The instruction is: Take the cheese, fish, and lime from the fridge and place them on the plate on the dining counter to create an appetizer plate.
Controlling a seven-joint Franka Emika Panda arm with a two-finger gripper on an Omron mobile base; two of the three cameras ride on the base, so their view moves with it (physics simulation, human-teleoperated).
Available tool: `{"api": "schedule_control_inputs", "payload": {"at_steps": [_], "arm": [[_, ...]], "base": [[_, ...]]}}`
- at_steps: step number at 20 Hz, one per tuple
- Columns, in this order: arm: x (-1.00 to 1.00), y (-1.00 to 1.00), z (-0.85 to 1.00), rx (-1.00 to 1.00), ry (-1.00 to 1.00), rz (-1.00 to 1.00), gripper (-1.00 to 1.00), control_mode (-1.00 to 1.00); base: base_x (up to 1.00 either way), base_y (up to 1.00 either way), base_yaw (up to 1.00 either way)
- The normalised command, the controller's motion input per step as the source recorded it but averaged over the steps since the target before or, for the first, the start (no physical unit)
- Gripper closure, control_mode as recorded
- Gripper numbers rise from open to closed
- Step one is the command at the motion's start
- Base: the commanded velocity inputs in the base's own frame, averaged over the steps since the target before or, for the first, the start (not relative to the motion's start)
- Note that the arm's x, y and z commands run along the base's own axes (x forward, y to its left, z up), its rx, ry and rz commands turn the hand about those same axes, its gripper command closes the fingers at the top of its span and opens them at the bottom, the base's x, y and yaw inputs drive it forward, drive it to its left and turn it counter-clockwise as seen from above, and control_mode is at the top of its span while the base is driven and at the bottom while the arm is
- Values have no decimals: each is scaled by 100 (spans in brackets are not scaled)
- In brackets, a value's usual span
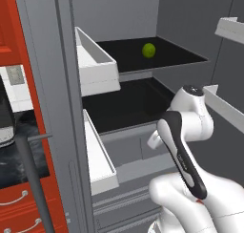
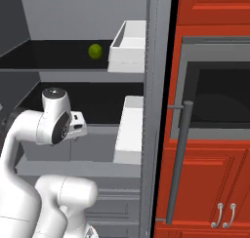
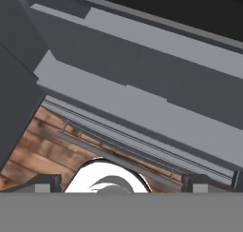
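White arm links are seen nearest the base cameras, bent low in front of the open fridge [image 1: 143,17]. From the left base view, going left to right, a red cabinet [image 1: 7,22] and a dark vertical handle [image 1: 33,179] are met first, then two white door bins [image 1: 95,65], then the black shelves, and on the upper shelf the lime [image 1: 148,50], alone and well above the arm. No cheese or fish can be made out on the shelves shown. The gripper [image 3: 121,188] is seen in the hand view pointing down at grey drawer fronts [image 3: 142,102] and a wooden floor [image 3: 33,150]; its fingertips are spread fully apart and nothing is held between them. The task is judged well along: the lime is not yet taken, and it alone remains to be carried across.
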Motion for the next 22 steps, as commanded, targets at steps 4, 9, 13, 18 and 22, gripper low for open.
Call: {"api": "schedule_control_inputs", "payload": {"at_steps": [4, 9, 13, 18, 22], "arm": [[0, 0, 43, 0, -13, -10, -100, -100], [-2, -2, 65, 0, -30, -16, -100, -100], [-5, -23, 53, -1, -43, -15, -100, -100], [-11, -34, 47, -1, -36, -20, -100, -100], [-13, -14, 60, 1, -19, -15, -100, -100]], "base": [[0, 0, 0], [0, 0, 0], [0, 0, 0], [0, 0, 0], [0, 0, 0]]}}
